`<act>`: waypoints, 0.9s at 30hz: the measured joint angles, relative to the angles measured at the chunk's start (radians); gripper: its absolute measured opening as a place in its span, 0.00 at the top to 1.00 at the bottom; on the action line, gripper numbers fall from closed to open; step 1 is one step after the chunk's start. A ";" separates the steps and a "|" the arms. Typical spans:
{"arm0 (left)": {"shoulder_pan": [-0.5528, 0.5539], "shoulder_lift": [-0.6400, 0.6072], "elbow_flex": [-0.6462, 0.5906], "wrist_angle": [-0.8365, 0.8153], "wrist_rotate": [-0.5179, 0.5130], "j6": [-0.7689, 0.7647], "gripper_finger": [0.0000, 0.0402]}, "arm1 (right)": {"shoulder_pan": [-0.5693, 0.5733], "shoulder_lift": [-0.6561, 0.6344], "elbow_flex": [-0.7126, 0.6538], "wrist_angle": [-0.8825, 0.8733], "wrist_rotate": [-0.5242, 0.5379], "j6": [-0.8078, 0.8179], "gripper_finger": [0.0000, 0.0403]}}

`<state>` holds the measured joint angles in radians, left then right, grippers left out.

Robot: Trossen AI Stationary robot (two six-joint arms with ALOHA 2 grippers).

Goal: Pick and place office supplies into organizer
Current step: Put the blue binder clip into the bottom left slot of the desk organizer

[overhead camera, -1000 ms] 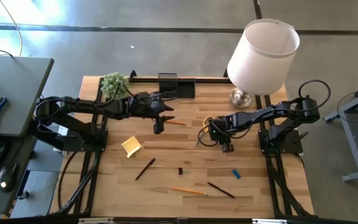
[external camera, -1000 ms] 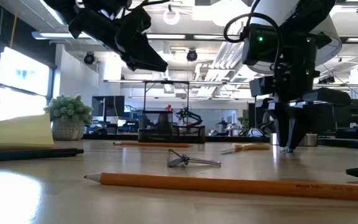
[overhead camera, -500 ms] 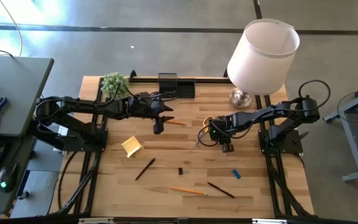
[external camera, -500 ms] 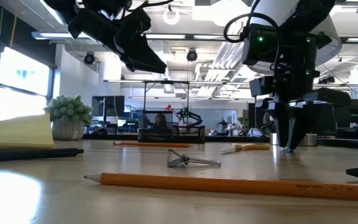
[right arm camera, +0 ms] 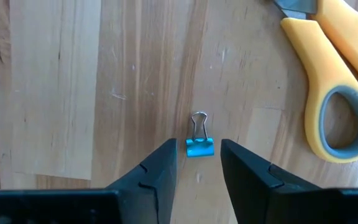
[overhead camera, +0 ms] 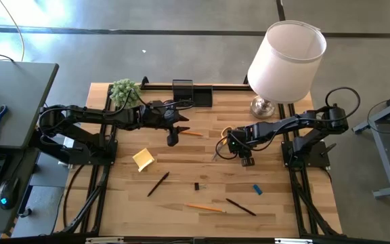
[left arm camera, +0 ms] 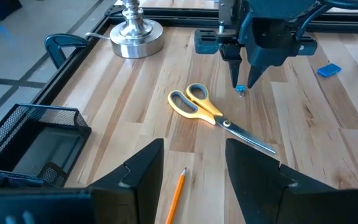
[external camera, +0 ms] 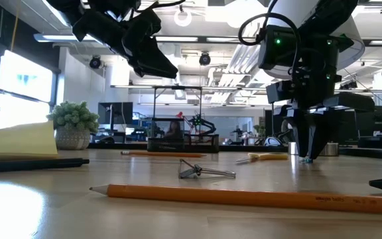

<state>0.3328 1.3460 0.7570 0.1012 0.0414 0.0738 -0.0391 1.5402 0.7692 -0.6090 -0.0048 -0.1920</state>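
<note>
Room: I look across a wooden worktop [overhead camera: 202, 177] into an open office with ceiling lights; a person shows far off behind the organizer in the low view.
Writing: I can just see small print near one end of the front pencil [external camera: 244, 196], too fine for me to read; I find no other label or brand.
Right jaws: my right gripper [right arm camera: 197, 163] points straight down at the worktop with its jaws spread, nothing pinched.
Blue clip: a small blue binder clip [right arm camera: 199, 144] lies flat on the wood right between the two right fingertips, its wire loop pointing away from them; I cannot tell whether either tip touches it.
Scissors: the yellow-handled scissors [left arm camera: 213, 113] lie flat just beside the right gripper, toward the worktop's middle, shut.
Left jaws: my left gripper [left arm camera: 193, 163] hangs above the worktop near the organizer, jaws spread and empty, aimed toward the scissors.
Near pencil: an orange pencil [left arm camera: 176, 196] lies under the left gripper, partly cut off by the picture's edge.
Organizer: the black mesh organizer [overhead camera: 191, 93] stands at the back edge; its inside is hard to make out.
Front items: a sticky-note pad [overhead camera: 143, 159], a black pen [overhead camera: 158, 184], a tiny black clip [overhead camera: 196, 186], a blue block [overhead camera: 257, 189] and a second pen [overhead camera: 240, 207] lie scattered, well apart from both grippers.
Backdrop: a lamp [overhead camera: 286, 57] stands at the right back corner and a green plant [overhead camera: 124, 90] at the left back.
</note>
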 joint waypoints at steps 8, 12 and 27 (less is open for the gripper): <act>0.000 0.000 0.000 -0.001 0.000 0.000 0.59 | 0.000 0.034 0.001 0.002 -0.001 0.001 0.71; 0.000 0.000 0.000 -0.008 0.000 0.000 0.59 | 0.000 0.058 0.004 0.006 -0.004 0.000 0.71; 0.000 0.000 0.000 -0.007 0.000 0.000 0.59 | 0.001 0.047 0.003 -0.001 -0.002 0.008 0.88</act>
<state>0.3330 1.3460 0.7570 0.0940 0.0414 0.0734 -0.0385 1.5867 0.7722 -0.6104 -0.0064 -0.1836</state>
